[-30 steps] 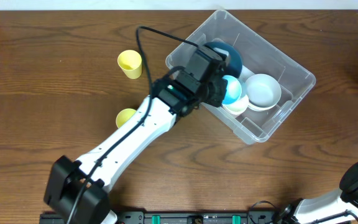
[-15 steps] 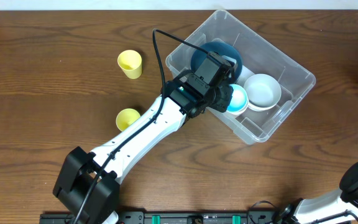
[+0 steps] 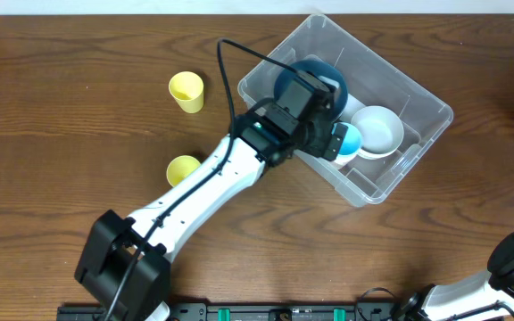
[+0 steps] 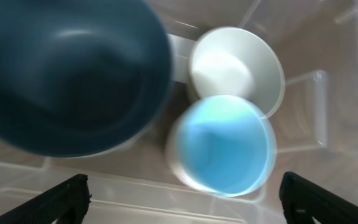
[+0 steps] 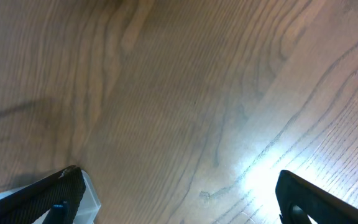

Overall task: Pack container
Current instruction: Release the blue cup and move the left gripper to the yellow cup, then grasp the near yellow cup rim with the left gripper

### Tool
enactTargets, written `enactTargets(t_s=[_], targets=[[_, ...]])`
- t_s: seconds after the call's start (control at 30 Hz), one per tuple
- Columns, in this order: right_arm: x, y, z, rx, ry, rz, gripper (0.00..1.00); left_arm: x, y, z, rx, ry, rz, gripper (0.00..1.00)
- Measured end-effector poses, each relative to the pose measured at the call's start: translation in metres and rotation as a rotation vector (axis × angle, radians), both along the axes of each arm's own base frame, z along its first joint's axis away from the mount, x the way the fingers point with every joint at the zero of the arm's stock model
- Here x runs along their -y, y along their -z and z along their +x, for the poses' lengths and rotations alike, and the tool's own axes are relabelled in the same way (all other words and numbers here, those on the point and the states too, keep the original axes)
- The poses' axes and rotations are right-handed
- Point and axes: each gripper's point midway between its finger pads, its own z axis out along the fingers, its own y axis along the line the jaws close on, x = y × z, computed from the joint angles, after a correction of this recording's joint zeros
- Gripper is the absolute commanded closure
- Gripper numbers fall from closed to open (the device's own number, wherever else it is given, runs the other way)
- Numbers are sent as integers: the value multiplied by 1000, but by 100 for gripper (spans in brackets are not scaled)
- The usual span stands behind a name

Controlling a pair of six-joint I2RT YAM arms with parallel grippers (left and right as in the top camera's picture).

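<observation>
- Large clear plastic rectangular container, rounded rim, sits skewed in the upper right of centre in the overhead view, on a brown wood-grain table.
- Inside it, toward its upper left end: a dark blue round bowl, open side up, partly hidden under the arm in the overhead view.
- Just beside that: a light blue round bowl, with a pale rim showing around its lower left edge. Whether that rim is a second bowl, I cannot tell.
- A white round bowl lies against the light blue one. Their edges overlap in the left wrist view.
- Left pincer hovers over the container above the bowls. Its two black fingertips stand wide apart at the lower corners of the wrist view, clear of every bowl.
- White left arm runs from lower left up to the container, with a black cable looped above it.
- Two small yellow cups are on the table left of the container: the upper cup stands apart, the lower cup just beside the arm.
- Right pincer is over bare table, fingertips wide apart.
</observation>
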Motion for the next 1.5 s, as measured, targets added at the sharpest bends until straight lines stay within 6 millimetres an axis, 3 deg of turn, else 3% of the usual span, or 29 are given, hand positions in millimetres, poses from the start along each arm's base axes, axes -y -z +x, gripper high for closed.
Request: enactTargets(t_s=[0.13,0.27,0.37,0.43,0.6,0.8,1.03,1.23,1.5], targets=[[0,0,0,0,0,0,1,-46,-19,22,8,-110,-5,2],[0,0,0,0,0,-1,1,-142,-50,34,-2,-353,19,2],[0,0,0,0,0,0,1,-213,-65,25,-40,-540,44,2],[0,0,0,0,0,0,1,-244,-63,11,-96,-624,73,2],[0,0,0,1,0,0,1,-293,-40,-27,-286,-753,154,2],[0,0,0,0,0,-1,1,-308,-29,-46,-382,-809,182,2],[0,0,0,0,0,0,1,-316,5,-65,-481,-880,221,2],[0,0,0,0,0,0,1,-329,35,-66,-513,-948,239,2],[0,0,0,0,0,0,1,-327,79,-70,-592,-945,263,2]])
